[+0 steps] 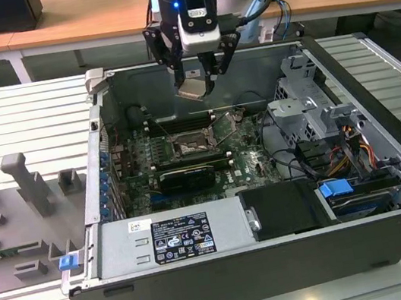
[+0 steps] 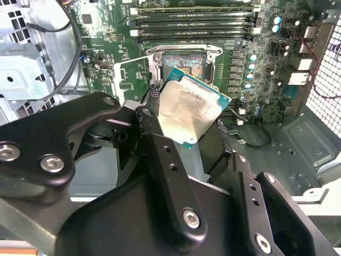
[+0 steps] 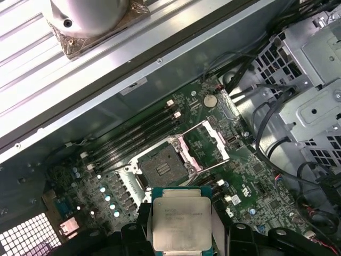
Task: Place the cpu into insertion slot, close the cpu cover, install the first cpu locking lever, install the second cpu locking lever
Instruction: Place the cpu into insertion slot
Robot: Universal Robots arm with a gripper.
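Inside the open computer case (image 1: 245,281), above the green motherboard (image 1: 252,158), the gripper (image 1: 197,83) is clamped on two opposite edges of the cpu (image 2: 186,109). It holds the chip tilted in the air over the bare insertion slot (image 3: 162,168), with the cpu cover (image 3: 187,153) swung open beside it. The chip looks light, stiff and smooth-faced, likely delicate underneath, so edge holds suit it best.

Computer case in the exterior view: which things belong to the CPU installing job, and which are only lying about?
Belong to the job:
cpu, held in the hand
insertion slot, empty
cpu cover, swung open

Only lying about:
memory slots
black expansion card
drive cage
grey fixtures
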